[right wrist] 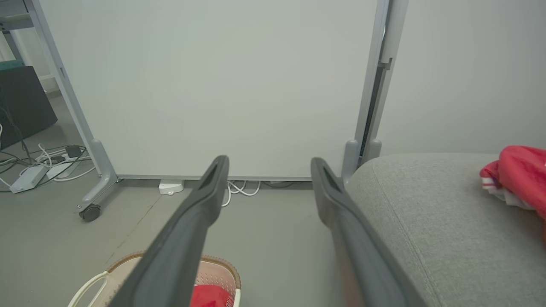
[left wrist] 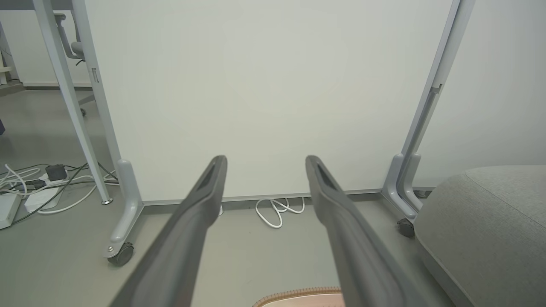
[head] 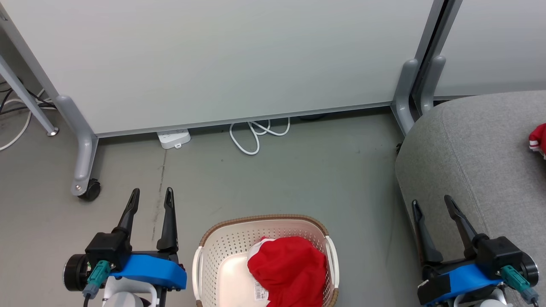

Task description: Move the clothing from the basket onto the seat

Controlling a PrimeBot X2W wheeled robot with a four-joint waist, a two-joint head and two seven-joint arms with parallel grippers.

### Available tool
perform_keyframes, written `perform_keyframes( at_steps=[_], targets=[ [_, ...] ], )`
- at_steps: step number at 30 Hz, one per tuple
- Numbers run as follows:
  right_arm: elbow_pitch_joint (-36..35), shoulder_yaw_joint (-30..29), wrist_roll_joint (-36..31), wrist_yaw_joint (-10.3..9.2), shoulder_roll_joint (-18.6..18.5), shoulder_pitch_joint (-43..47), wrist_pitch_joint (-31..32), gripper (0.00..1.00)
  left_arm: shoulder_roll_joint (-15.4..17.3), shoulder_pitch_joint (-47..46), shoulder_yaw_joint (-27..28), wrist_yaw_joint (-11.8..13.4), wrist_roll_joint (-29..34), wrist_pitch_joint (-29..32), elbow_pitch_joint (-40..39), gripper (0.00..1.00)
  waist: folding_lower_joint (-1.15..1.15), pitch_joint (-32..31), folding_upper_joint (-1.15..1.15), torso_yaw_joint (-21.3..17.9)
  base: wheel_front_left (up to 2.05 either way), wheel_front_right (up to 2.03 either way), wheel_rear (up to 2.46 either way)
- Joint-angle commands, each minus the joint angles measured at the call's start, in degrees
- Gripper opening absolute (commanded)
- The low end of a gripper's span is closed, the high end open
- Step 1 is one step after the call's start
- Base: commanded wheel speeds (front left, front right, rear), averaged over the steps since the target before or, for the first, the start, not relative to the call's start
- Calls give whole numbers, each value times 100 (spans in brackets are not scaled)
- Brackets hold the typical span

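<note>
Clothing [head: 288, 266] is showing as two red garments in the head view: one is lying in the single basket [head: 222, 245] at bottom centre, and the second garment [head: 538, 138] is resting on the one grey seat [head: 469, 149] at the right edge. The left gripper [head: 152, 190], lower left, and right gripper [head: 431, 200], lower right, are both gaping, empty. The left wrist view is showing two parted fingers [left wrist: 200, 204] above the basket rim. The right wrist view is showing two parted fingers, the basket lower left, the second garment far right.
</note>
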Motion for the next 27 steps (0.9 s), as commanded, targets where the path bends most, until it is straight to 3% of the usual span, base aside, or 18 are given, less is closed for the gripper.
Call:
perform_keyframes(
  at_steps=[1,6,11,27],
  targets=[
    [18,5,2,1,20,-6,-18,100,-11,22,39,-43,32,-17,6,100,0,9,0,-2,0,0,0],
    [0,-4,13,1,26,-89,-18,100,-17,-157,-87,-51,89,-17,64,100,0,95,0,-24,0,0,0],
    [-104,-6,18,1,-37,-312,-18,100,18,-508,-605,-54,87,-16,232,100,0,388,0,-145,0,0,0],
    [-596,10,-19,1,23,-1658,-19,100,822,-2480,-2871,-38,-290,-17,1779,100,0,2179,0,-965,0,0,0]
  ],
)
